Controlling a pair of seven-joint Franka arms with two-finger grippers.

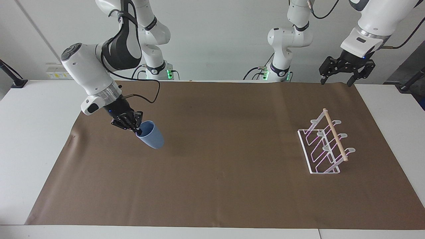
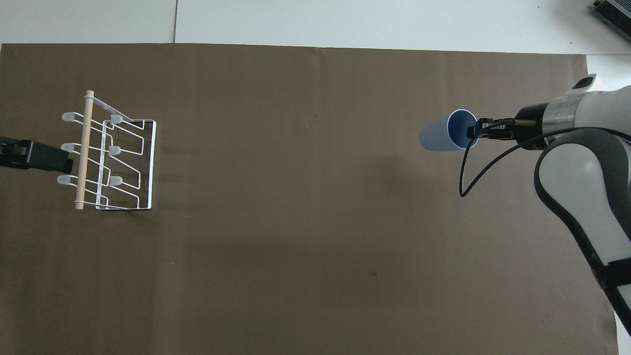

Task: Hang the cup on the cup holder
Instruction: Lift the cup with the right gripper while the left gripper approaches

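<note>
At the robots' own edge of the counter [image 1: 33,132], reading the brown mat [image 1: 225,186] as a clock dial seen from overhead with twelve o'clock pointing away from the robots, the two arms rise from about five and seven o'clock. The left arm waits with the left gripper [image 1: 336,81] raised high over the mat's edge at its own end. Its black fingers [image 1: 322,79] are spread apart and point downward with nothing between them. From overhead only the dark tip of the left gripper [image 2: 44,157] shows, at the nine o'clock edge of the view.

The right arm bends down and out over its end of the mat. The right gripper [image 1: 136,130] is clenched on the rim of the cup [image 1: 153,137], one finger inside the mouth and one outside. The light-blue cup is lifted clear of the mat and tilted steeply. Its dark-blue mouth faces back toward the wrist and its narrower base points down and toward the left arm's end. From overhead the cup [image 2: 436,138] hangs over the mat near three o'clock, with the right gripper [image 2: 472,132] at its rim.

The cup holder [image 1: 323,146] stands on the mat at nine o'clock, well apart from the cup. In the overhead view the cup holder [image 2: 111,150] shows white wire loops and rounded tabs. The wooden dowel [image 1: 335,136] runs along its top, in line with six and twelve o'clock.
</note>
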